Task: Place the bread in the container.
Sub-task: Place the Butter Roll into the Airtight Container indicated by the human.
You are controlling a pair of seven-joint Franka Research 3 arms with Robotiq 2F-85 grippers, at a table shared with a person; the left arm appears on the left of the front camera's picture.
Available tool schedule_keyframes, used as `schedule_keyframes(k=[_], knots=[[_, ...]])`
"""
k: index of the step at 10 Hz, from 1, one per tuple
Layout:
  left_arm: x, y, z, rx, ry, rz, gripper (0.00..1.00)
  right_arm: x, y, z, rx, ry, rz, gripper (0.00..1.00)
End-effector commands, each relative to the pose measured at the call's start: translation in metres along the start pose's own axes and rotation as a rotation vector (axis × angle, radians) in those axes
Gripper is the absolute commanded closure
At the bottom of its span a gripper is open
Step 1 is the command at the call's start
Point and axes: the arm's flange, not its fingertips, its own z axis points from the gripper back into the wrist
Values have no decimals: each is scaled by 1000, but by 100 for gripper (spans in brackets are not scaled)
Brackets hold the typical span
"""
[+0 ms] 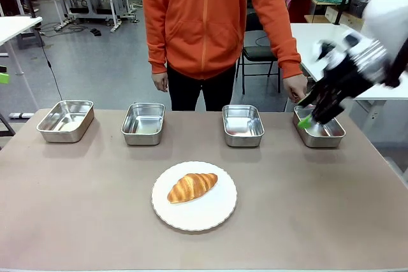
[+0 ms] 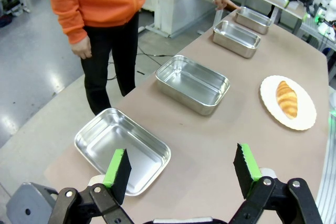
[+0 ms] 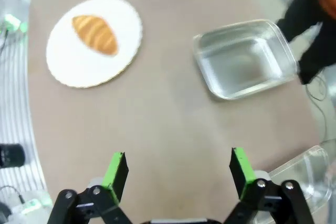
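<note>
Currently bread (image 1: 192,187) on plate (image 1: 211,214); left tool (image 2: 182,163), right tool (image 3: 177,162) wide open, empty.

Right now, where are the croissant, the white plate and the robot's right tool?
croissant (image 1: 192,187): front view, middle of its crust.
white plate (image 1: 210,214): front view, bare part beside the croissant.
right tool (image 3: 178,165): right wrist view, midway between its fingertips.

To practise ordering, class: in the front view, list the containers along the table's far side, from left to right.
First shallow rectangular stainless-steel tray → second steel tray → third steel tray → fourth steel tray
</note>
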Motion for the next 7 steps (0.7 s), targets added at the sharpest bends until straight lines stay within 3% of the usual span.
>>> schedule_keyframes(k=[1, 7], knots=[[0, -1, 2, -5, -12, -14, 0, 13, 32, -24, 35, 68, 104, 0], [0, -1, 2, -5, -12, -14, 0, 9, 22, -26, 47, 39, 56, 0]])
